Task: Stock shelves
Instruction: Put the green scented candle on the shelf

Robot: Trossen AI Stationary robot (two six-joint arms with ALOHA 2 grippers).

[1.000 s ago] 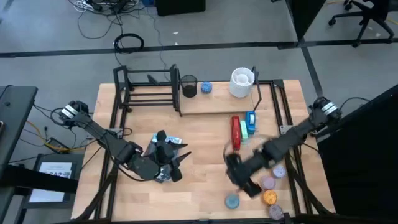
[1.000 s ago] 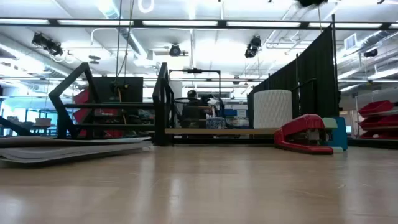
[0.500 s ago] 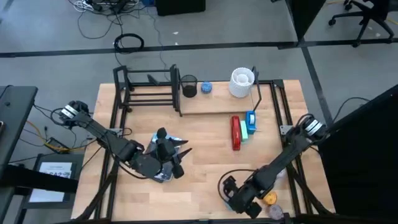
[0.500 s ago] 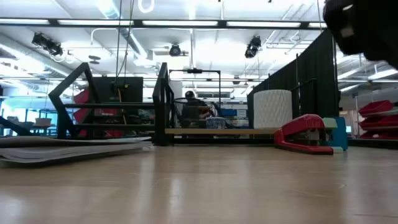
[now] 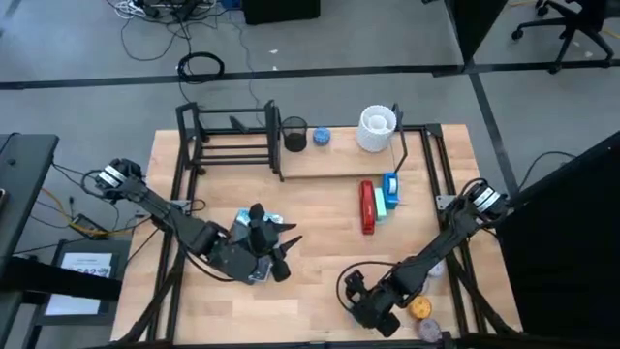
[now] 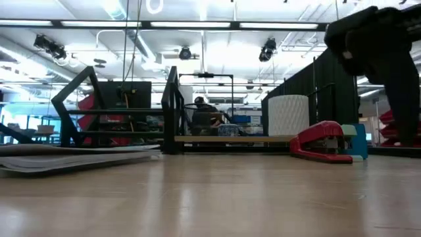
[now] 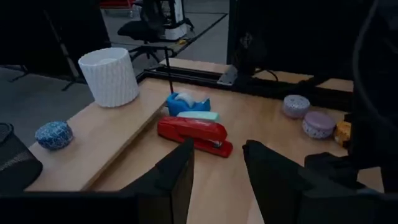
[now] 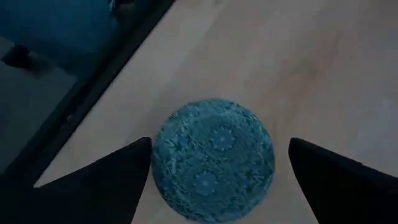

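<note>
The shelves stand at the table's far side: a black barred rack [image 5: 228, 141] joined to a pale board [image 5: 339, 160]. On the board rest a mesh cup [image 5: 294, 134], a blue tin [image 5: 321, 137] and a white cylinder [image 5: 377, 129]. My right gripper [image 8: 220, 144] hangs open near the front edge, pointing down over a blue patterned round tin [image 8: 211, 158] that lies flat on the table. Its fingers stand on either side of the tin. My left gripper [image 7: 217, 152] is open at the table's left, above a flat stack of magazines [image 6: 66, 158], with nothing between its fingers.
A red stapler [image 5: 367, 206], a blue tape dispenser [image 5: 390, 184] and a green pad [image 7: 198, 116] lie just in front of the board. Purple tins [image 7: 311, 118] and an orange one [image 5: 419, 308] sit near the right front corner. Black frame rails run along the table's sides.
My right gripper has swung from the middle right of the table toward the near edge and come down over the blue patterned tin, which has stayed where it was.
</note>
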